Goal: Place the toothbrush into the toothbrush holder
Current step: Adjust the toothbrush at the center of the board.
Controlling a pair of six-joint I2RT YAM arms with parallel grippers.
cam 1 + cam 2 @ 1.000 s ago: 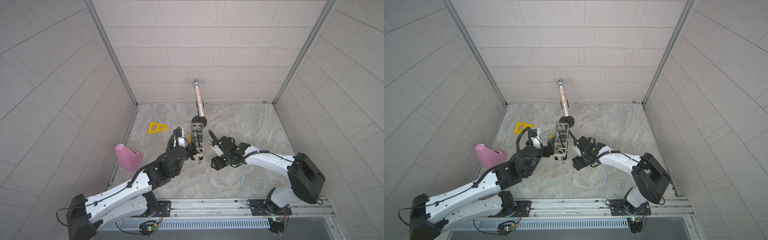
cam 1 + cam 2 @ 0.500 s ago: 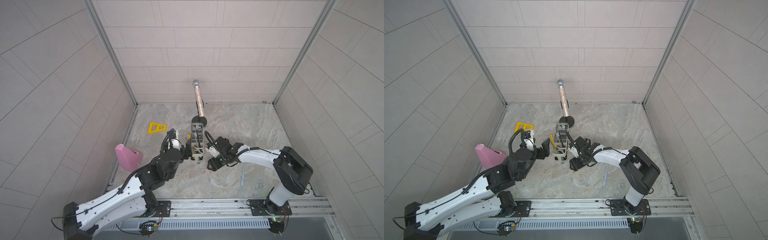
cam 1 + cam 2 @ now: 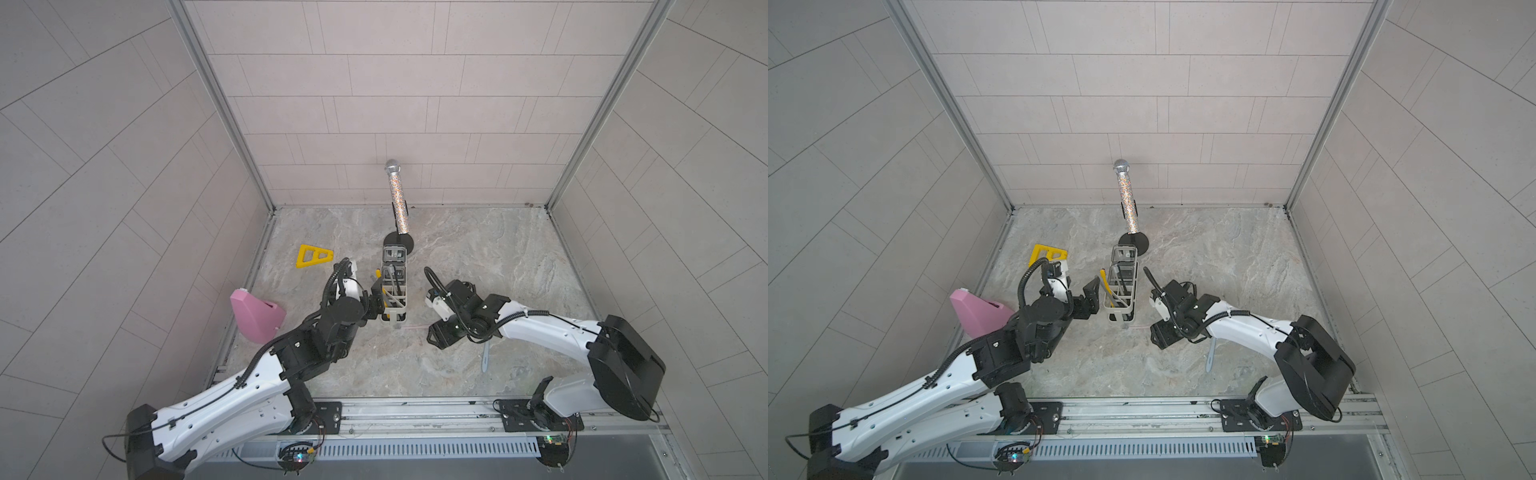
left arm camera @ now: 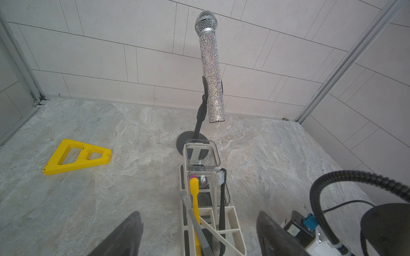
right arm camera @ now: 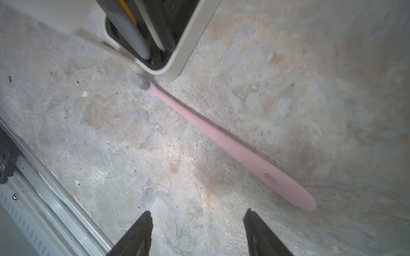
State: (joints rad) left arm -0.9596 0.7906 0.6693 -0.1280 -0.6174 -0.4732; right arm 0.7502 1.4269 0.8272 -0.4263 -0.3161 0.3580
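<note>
Right wrist view puts the pink toothbrush (image 5: 221,137) flat on the stone floor (image 5: 99,137), and the coming grasp turns on this: it lies ahead of the right gripper (image 5: 198,211) and skewed to the jaw gap, not inside it. Its bristle head sits just beside the near corner of the toothbrush holder (image 5: 195,33), whether touching I cannot tell. Its long axis runs slantwise away from that corner, so the butt of the handle ends out beyond one finger. The right jaws stand apart with nothing between them. By my reading the claw must travel forward and turn until its fingers straddle the handle crosswise. In both top views the brush lies roughly across the holder's length, pointing from the holder's near end toward the right arm, so the right arm is the nearer one for the pick. The left gripper (image 3: 1089,299) is also released and empty, waiting just beside the holder's near section on the opposite side. That near section already holds a yellow brush (image 4: 194,195), a grey brush (image 4: 195,223) and a dark brush (image 4: 221,210), all leaning over the middle cup (image 4: 204,184). The far cup (image 4: 200,141) looks empty. A pale blue brush (image 3: 485,359) lies on the floor partly under the right arm.
</note>
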